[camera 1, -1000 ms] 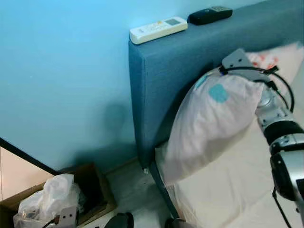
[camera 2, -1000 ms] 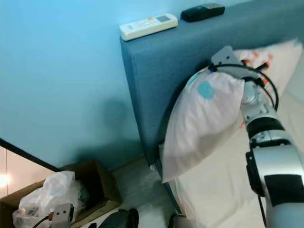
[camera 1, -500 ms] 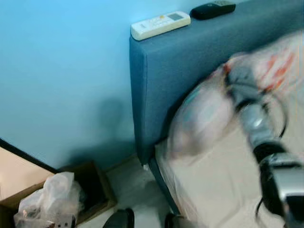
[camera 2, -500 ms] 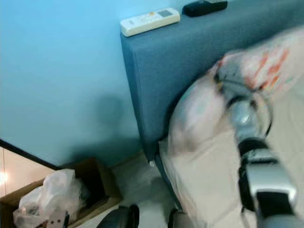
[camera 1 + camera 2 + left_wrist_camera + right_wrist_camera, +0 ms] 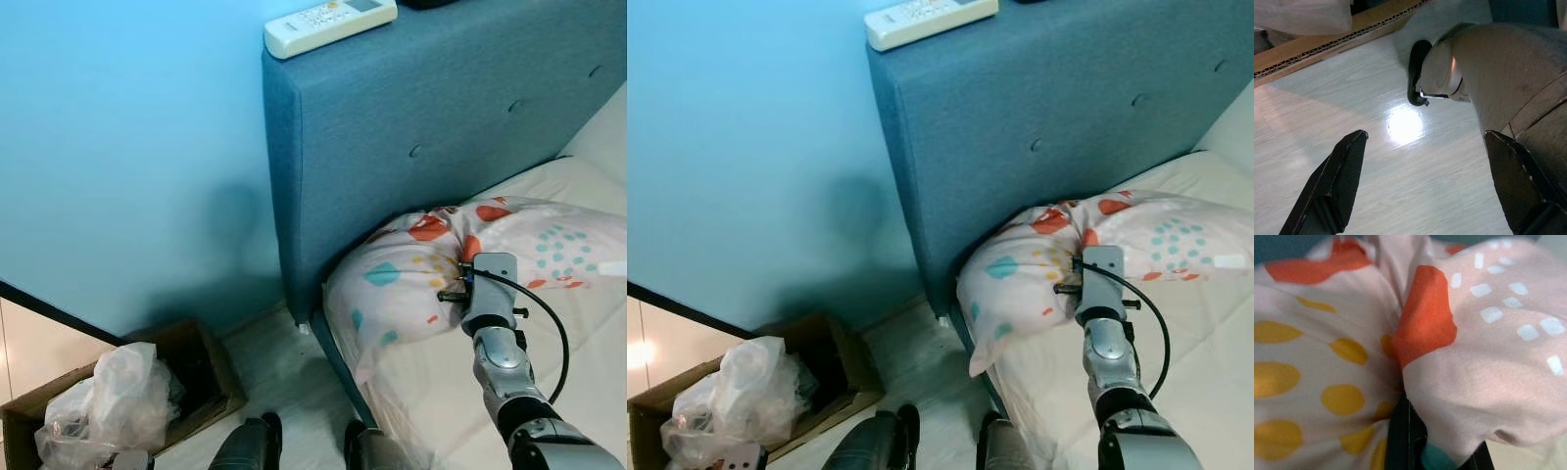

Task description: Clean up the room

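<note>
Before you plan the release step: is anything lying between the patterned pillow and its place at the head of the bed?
Nothing visible does. The patterned pillow already lies on the mattress against the blue headboard. The right gripper has its fingers buried in a fold of the pillow.

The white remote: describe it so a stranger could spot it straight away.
Start at the blue padded headboard against the blue wall. On its flat top, at the corner nearest the wall, lies the white remote. It is long, slim and white with small buttons and a grey display, lying slantwise.
</note>
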Controlling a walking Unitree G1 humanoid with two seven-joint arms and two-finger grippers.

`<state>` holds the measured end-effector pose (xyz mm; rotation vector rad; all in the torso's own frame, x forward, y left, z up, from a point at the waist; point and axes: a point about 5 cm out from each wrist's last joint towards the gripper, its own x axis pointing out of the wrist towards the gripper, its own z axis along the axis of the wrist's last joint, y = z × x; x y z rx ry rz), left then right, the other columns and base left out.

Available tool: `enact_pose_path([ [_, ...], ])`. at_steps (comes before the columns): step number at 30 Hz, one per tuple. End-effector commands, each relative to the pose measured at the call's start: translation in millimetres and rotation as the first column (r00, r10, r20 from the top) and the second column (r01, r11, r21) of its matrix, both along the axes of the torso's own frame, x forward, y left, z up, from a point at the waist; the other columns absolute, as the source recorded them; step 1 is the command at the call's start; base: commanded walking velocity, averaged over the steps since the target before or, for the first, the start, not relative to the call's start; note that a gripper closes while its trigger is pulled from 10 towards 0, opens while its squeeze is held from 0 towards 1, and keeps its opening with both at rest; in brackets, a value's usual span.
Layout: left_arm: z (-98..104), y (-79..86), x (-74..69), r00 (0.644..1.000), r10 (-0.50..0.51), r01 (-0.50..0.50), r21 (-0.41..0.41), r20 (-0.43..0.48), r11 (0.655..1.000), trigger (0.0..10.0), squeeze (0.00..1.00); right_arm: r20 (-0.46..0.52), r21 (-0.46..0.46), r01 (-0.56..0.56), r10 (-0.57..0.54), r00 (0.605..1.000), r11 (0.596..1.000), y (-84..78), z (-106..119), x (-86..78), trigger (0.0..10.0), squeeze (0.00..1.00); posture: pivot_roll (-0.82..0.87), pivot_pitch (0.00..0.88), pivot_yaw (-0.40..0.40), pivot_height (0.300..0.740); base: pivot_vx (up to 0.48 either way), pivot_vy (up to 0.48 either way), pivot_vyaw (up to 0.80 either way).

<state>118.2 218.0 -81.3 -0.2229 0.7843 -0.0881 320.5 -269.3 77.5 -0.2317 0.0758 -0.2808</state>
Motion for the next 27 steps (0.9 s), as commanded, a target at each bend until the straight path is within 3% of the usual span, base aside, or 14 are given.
enact_pose_path([
  [1,-6,-7.7,-10.2,0.998,-0.030,0.028,-0.026,-0.047,0.999,10.0,0.00,-0.114,0.007,0.100,-0.098,0.989,0.995,-17.5,-21,-18.8,10.0,0.00,0.19,0.415,0.023,0.740,0.000,0.000,0.00],
  [2,-6,-7.7,-10.2,0.998,-0.030,0.028,-0.026,-0.047,0.999,10.0,0.00,-0.114,0.007,0.100,-0.098,0.989,0.995,-17.5,-21,-18.8,10.0,0.00,0.19,0.415,0.023,0.740,0.000,0.000,0.00],
  [4,-6,-11.6,-7.9,0.998,-0.035,0.033,-0.037,-0.045,0.999,10.0,0.00,-0.163,-0.020,0.255,-0.255,0.953,0.967,-46.5,-26,-35.2,10.0,0.00,0.18,0.412,0.026,0.740,0.000,0.000,0.00],
  [7,-6,-13.1,-7.4,0.998,-0.038,0.037,-0.041,-0.046,0.999,10.0,0.00,-0.172,-0.023,0.326,-0.324,0.930,0.945,-59.4,-26,-43.1,10.0,0.00,0.18,0.413,0.027,0.740,0.000,0.000,0.00],
  [8,-6,-16.0,-5.9,0.998,-0.043,0.041,-0.049,-0.045,0.998,10.0,0.00,-0.183,-0.009,0.453,-0.447,0.876,0.891,-82.3,-27,-59.1,10.0,0.00,0.18,0.414,0.037,0.740,0.000,0.000,0.00],
  [11,-4,-15.7,-3.9,0.999,-0.040,0.038,-0.056,-0.035,0.998,10.0,0.00,-0.195,-0.034,0.490,-0.487,0.852,0.871,-92.5,-24,-64.5,10.0,0.00,0.18,0.414,0.037,0.740,0.000,0.000,0.00],
  [14,0,-12.4,-0.9,0.999,-0.040,0.039,-0.058,-0.020,0.998,10.0,0.00,-0.202,-0.079,0.461,-0.467,0.861,0.884,-100.1,-14,-59.6,10.0,0.00,0.19,0.417,0.045,0.740,0.000,0.000,0.00],
  [19,0,-10.6,0.2,0.999,-0.043,0.042,-0.054,-0.024,0.998,10.0,0.00,-0.248,-0.049,0.428,-0.427,0.870,0.902,-95.0,-15,-53.3,10.0,0.00,0.19,0.411,0.045,0.740,0.000,0.000,0.00],
  [20,0,-10.8,0.3,0.999,-0.044,0.043,-0.054,-0.026,0.998,10.0,0.00,-0.278,-0.028,0.405,-0.396,0.875,0.914,-89.4,-20,-51.7,10.0,0.23,0.19,0.411,0.045,0.740,0.000,0.000,0.00],
  [21,0,-10.9,0.4,0.999,-0.045,0.043,-0.054,-0.027,0.998,10.0,0.00,-0.298,-0.012,0.389,-0.375,0.878,0.921,-85.5,-23,-50.7,10.0,0.23,0.19,0.411,0.045,0.740,0.000,0.000,0.00],
  [22,-1,-11.8,0.8,0.999,-0.045,0.043,-0.056,-0.028,0.997,10.0,0.00,-0.322,0.004,0.387,-0.365,0.874,0.922,-81.8,-28,-51.5,10.0,1.00,0.19,0.406,0.042,0.740,0.000,0.000,0.00],
  [26,-1,-13.7,2.0,0.998,-0.045,0.043,-0.059,-0.032,0.997,10.0,0.00,-0.347,0.017,0.394,-0.364,0.864,0.919,-78.9,-33,-53.1,10.0,1.00,0.19,0.403,0.040,0.740,0.000,0.000,0.00],
  [27,-1,-18.0,3.5,0.998,-0.052,0.048,-0.100,-0.037,0.994,10.0,0.00,-0.364,-0.010,0.436,-0.409,0.837,0.900,-80.8,-38,-59.2,10.0,1.00,0.19,0.386,0.033,0.740,0.000,0.000,0.00],
])
